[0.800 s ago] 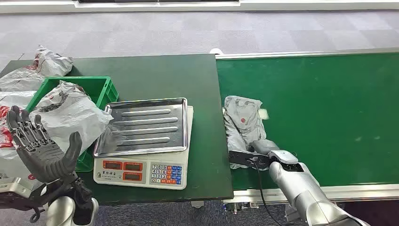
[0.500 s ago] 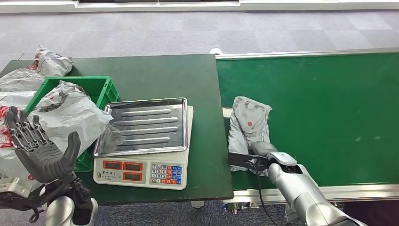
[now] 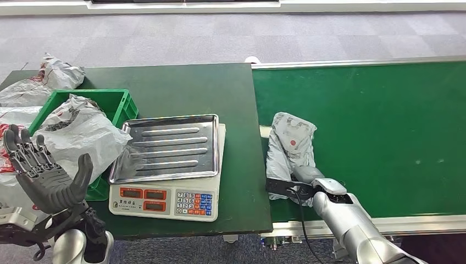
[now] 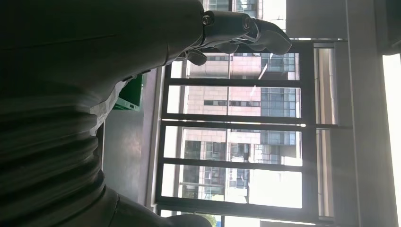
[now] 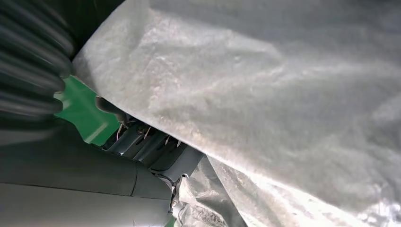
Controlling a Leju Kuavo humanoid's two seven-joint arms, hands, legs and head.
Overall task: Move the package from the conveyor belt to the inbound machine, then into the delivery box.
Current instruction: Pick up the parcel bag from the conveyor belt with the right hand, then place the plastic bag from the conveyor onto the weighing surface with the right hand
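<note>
The package (image 3: 291, 146), a soft, light and probably slippery grey poly bag, lies on the conveyor belt (image 3: 384, 121) and is gripped at its 6 o'clock end by the right hand (image 3: 299, 184), where a bunched fold is best pinched.

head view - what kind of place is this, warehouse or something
Probably a parcel sorting or logistics station: a green conveyor belt carries a grey package, beside it sits a weighing scale, and a green crate holds bagged parcels.

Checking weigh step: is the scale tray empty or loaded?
Empty. The tray shows bare ribbed metal; the grey package lies on the green belt, at the right hand.
</note>
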